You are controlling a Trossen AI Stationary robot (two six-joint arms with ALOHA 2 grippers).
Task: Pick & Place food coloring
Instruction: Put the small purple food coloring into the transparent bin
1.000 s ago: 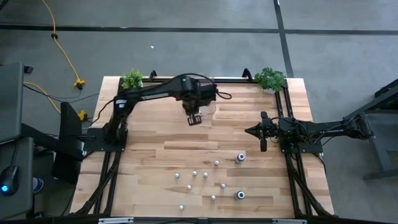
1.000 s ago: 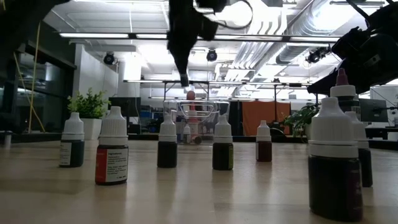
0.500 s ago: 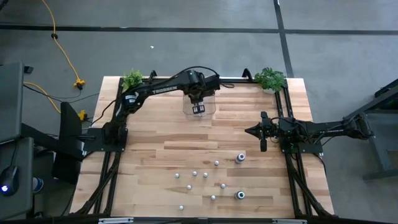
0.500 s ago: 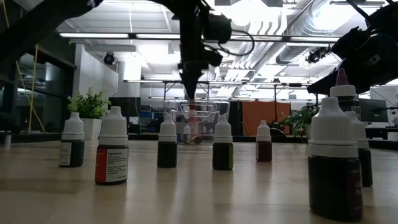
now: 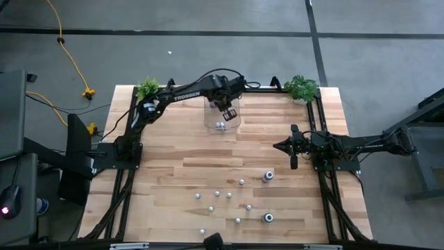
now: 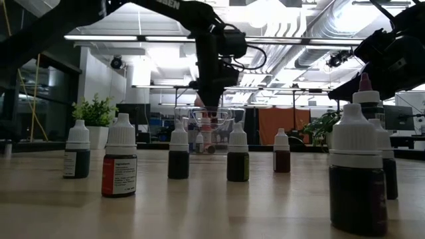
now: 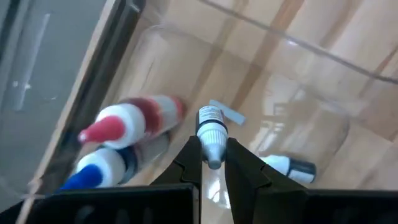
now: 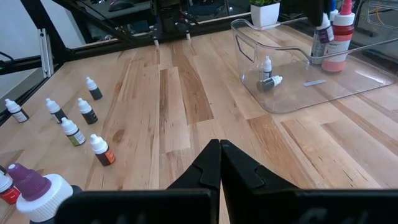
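Observation:
My left gripper [image 5: 229,113] is over the clear plastic bin [image 5: 222,119] at the table's far middle, shut on a tiny food coloring bottle [image 7: 210,118]. In the bin are a red-capped bottle [image 7: 134,118], a blue-capped one [image 7: 102,168] and a tiny bottle lying on its side [image 7: 291,167]. Several tiny white-capped bottles [image 5: 217,194] stand on the near half of the table, with two larger ones [image 5: 268,176] [image 5: 268,218]. My right gripper [image 5: 292,148] is shut and empty at the table's right. My left gripper pinches the tiny bottle's cap end [image 7: 212,152] between its two fingers, which come from above and point down. The bottle hangs upright below the fingers, its labelled body [image 8: 322,38] down inside the bin. Whether its base touches the bin floor cannot be told.
Two small potted plants [image 5: 147,88] [image 5: 301,87] stand at the table's far corners. The bin's walls [image 8: 249,43] rise around the left gripper. Bare wood lies between the bin and the standing bottles [image 8: 186,99].
My left gripper has carried the tiny bottle from the bin's near edge toward the table's far edge and a little right, over the bin, and has gone down into it. It has stayed shut on the bottle.

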